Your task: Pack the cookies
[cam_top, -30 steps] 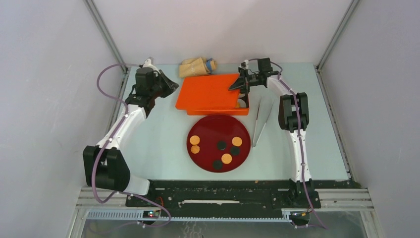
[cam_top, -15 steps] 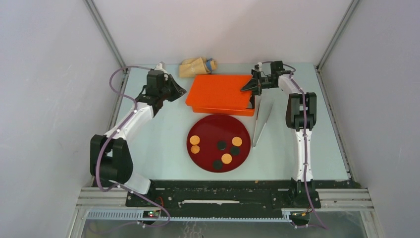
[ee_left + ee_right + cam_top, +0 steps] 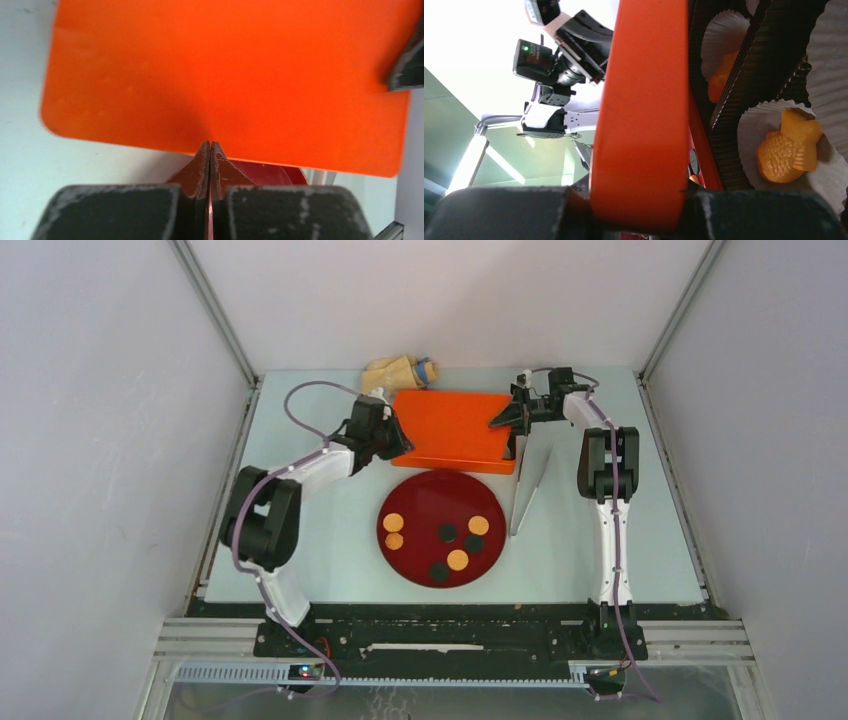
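Note:
Round orange-tan cookies (image 3: 393, 523) and several dark discs (image 3: 449, 532) lie on a dark red plate (image 3: 420, 498). An orange box lid (image 3: 450, 423) sits tilted over the box behind the plate. My right gripper (image 3: 512, 418) is shut on the lid's right edge (image 3: 639, 125). Under the lid, the right wrist view shows bright orange fish-shaped cookies (image 3: 786, 150) in white paper liners (image 3: 749, 130). My left gripper (image 3: 397, 445) is shut and empty, its tips (image 3: 210, 146) at the lid's (image 3: 225, 75) near left edge.
A tan cloth bundle with a blue part (image 3: 400, 373) lies at the back. A pair of metal tongs lies right of the plate. Enclosure walls stand close on both sides.
My left arm has swung right from the far left to the lid's left front edge. The lid, held by the right gripper, has shifted right over the box.

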### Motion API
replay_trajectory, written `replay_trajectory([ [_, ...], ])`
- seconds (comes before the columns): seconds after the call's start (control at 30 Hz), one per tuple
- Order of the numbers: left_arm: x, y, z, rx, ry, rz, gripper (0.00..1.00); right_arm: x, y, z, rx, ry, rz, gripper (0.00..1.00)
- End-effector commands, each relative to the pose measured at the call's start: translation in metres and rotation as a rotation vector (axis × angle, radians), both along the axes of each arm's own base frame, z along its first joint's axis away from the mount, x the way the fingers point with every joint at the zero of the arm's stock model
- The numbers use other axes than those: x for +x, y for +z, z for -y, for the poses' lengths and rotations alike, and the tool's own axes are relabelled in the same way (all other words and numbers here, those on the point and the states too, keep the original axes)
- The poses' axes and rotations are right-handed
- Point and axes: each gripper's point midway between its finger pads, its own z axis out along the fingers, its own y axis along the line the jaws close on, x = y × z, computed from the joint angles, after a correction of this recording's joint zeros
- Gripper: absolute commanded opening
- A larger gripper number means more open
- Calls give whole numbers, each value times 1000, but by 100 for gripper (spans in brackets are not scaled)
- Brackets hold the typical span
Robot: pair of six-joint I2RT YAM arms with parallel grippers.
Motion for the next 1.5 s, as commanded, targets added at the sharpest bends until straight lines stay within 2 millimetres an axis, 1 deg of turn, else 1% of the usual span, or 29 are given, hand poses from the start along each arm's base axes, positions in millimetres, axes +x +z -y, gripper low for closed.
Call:
replay_trajectory([
  [0.0, 27, 12, 25, -29, -34, 67, 0, 8, 5, 10, -41, -38, 1, 25],
  [0.07, 28, 7, 28, -41, -38, 64, 0, 8, 5, 10, -49, -41, 1, 29],
  [0.2, 26, -5, 29, -45, -43, 39, 0, 9, 3, 10, -73, -53, -9, 47],
  [0.27, 26, -8, 32, -54, -52, 31, 0, 8, 3, 10, -79, -55, -7, 53],
  [0.3, 25, -9, 33, -58, -54, 28, 0, 12, 3, 22, -91, -83, -7, 57],
  [0.33, 25, -11, 33, -61, -57, 23, 0, 12, 3, 24, -101, -92, -2, 62],
  [0.37, 25, -11, 34, -65, -58, 24, 0, 12, 7, 25, -106, -100, 10, 65],
  [0.43, 25, -11, 35, -71, -60, 21, 0, 13, 10, 29, -125, -122, 12, 69],
  [0.73, 24, -13, 38, -80, -74, 15, 0, 24, 38, 54, -287, -274, 45, 70],
  [0.83, 23, -13, 40, -92, -82, 13, 0, 27, 38, 63, -370, -325, 56, 69],
  [0.9, 22, -11, 40, -100, -80, 15, 0, 27, 33, 69, -404, -350, 45, 67],
  [0.97, 20, 1, 39, -111, -73, 44, 0, 28, 26, 76, -435, -375, 29, 66],
  [1.0, 20, 15, 37, -116, -70, 74, 0, 28, 24, 79, -450, -385, 27, 66],
  [1.03, 19, 21, 36, -115, -70, 90, 0, 29, 21, 81, -455, -389, 26, 66],
  [1.07, 18, 34, 34, -115, -70, 117, 0, 29, 18, 82, -459, -393, 17, 66],
  [1.17, 18, 58, 34, -106, -85, 151, 0, 31, 10, 87, -466, -412, -8, 66],
  [1.23, 17, 71, 33, -107, -87, 160, 0, 32, 10, 88, -463, -421, -8, 65],
  [1.3, 13, 88, 30, -116, -77, 192, 0, 32, 14, 89, -469, -432, 5, 65],
  [1.33, 8, 94, 23, -108, -60, 193, 0, 33, 17, 90, -483, -444, 14, 65],
  [1.4, 1, 114, 6, -69, -6, 235, 0, 33, 24, 91, -526, -475, 42, 64],
  [1.47, -3, 127, -22, 5, 108, 258, 0, 35, 31, 90, -581, -516, 69, 62],
])
